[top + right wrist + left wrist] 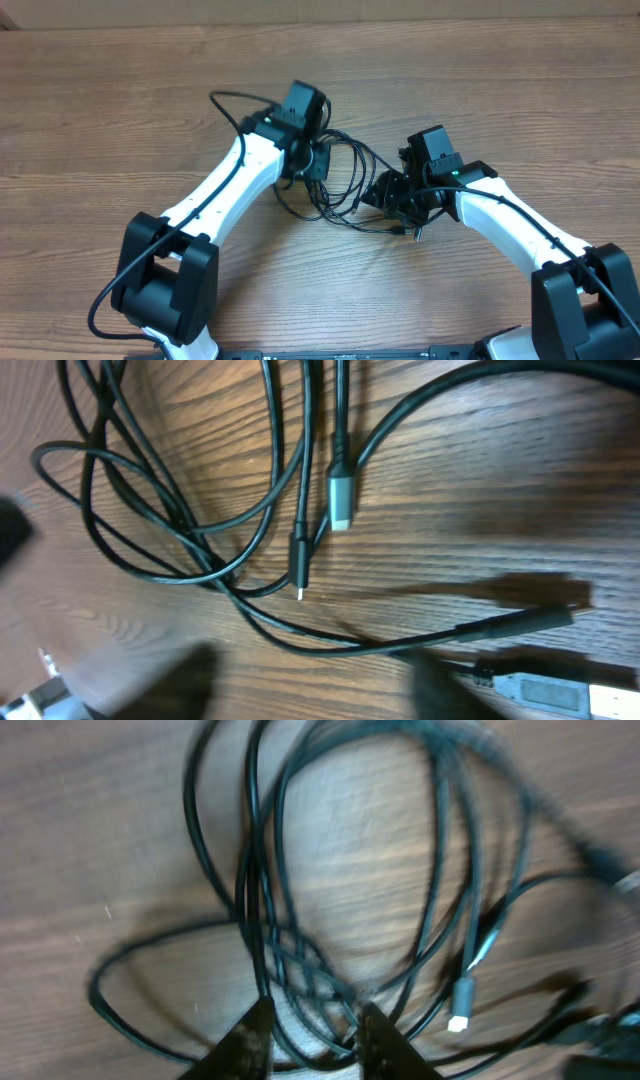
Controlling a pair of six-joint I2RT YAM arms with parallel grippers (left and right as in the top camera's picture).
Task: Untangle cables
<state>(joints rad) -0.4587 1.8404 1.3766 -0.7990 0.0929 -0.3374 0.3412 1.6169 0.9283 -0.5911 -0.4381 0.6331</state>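
Overhead shows the cables (335, 200) in one looped heap at the desk's (100, 100) middle, between both arms. Nothing looks separated yet, so most of the work is left. The left pincer (315, 1042) stands apart, with strands running below its tips. The right pincer (315, 695) gapes wide, a silver plug (545, 690) just beside it.

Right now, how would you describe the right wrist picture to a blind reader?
Thin black cables lie looped and crossing on a wooden table; one silver-tipped plug rests near the middle.
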